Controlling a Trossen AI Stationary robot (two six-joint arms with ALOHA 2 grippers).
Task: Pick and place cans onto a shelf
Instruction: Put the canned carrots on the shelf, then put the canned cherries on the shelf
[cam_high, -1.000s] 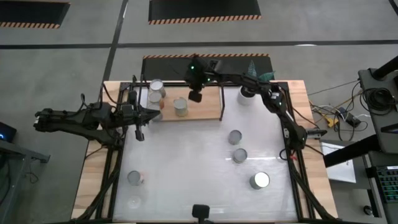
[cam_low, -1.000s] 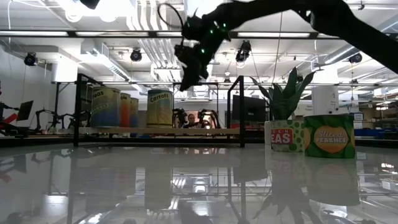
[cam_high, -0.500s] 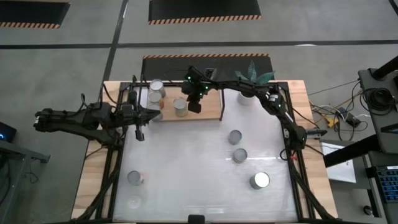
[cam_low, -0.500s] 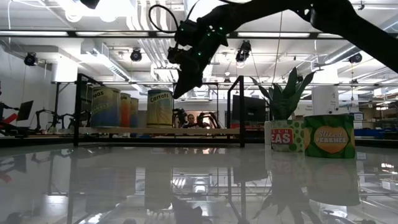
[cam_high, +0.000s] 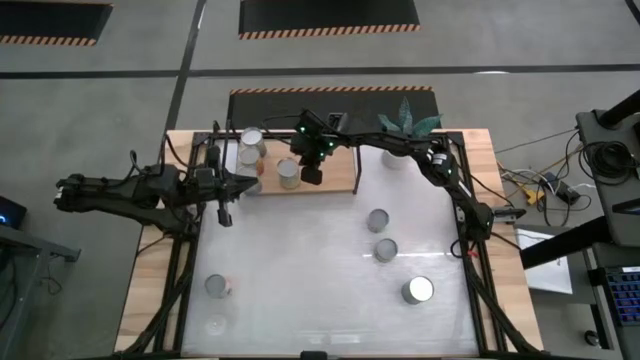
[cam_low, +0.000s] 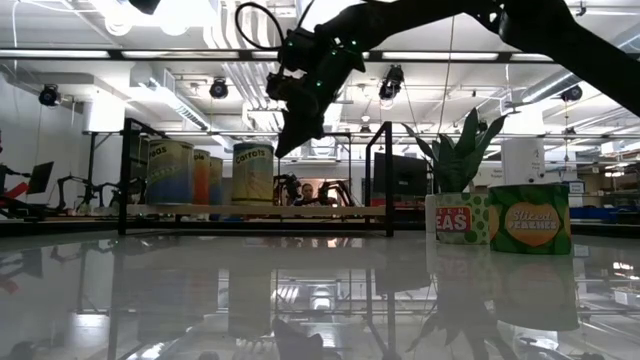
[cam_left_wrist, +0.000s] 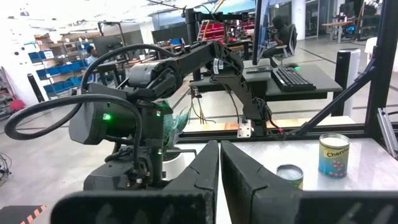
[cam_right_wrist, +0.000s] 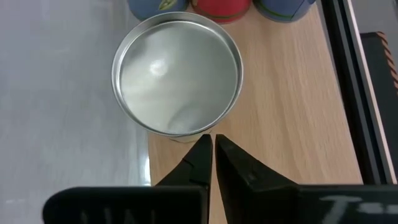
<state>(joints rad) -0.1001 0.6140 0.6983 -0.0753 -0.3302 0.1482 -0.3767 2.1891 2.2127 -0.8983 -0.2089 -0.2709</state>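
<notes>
Several cans stand on the wooden shelf (cam_high: 335, 176) at the table's far side: a cluster at its left end (cam_high: 250, 137) and one silver-topped can (cam_high: 288, 175) to their right, labelled "Carrots" in the low view (cam_low: 252, 172). My right gripper (cam_high: 312, 174), shut, points slanting down just right of that can's top (cam_right_wrist: 177, 74). More cans stand on the white table (cam_high: 377, 220) (cam_high: 385, 250) (cam_high: 418, 290) (cam_high: 217, 287). My left gripper (cam_high: 243, 181) waits shut and level at the table's left side, by the shelf's left end. My right gripper (cam_right_wrist: 213, 142) has its shut fingertips right beside the rim of the can's top (cam_right_wrist: 193, 132), coming slanting down from the table's right. I cannot tell whether they touch the rim. The can stands upright on the shelf board.
A white pot with a spiky green plant (cam_high: 400, 122) stands at the far right, partly under my right arm. The shelf's black frame posts (cam_low: 378, 175) rise at its ends. The wood to the right of the single can (cam_right_wrist: 280, 112) is bare.
My right gripper has come down and toward the table's near edge, a little leftward, from above the shelf's back to the single can's top, tipping further downward. It stayed shut.
</notes>
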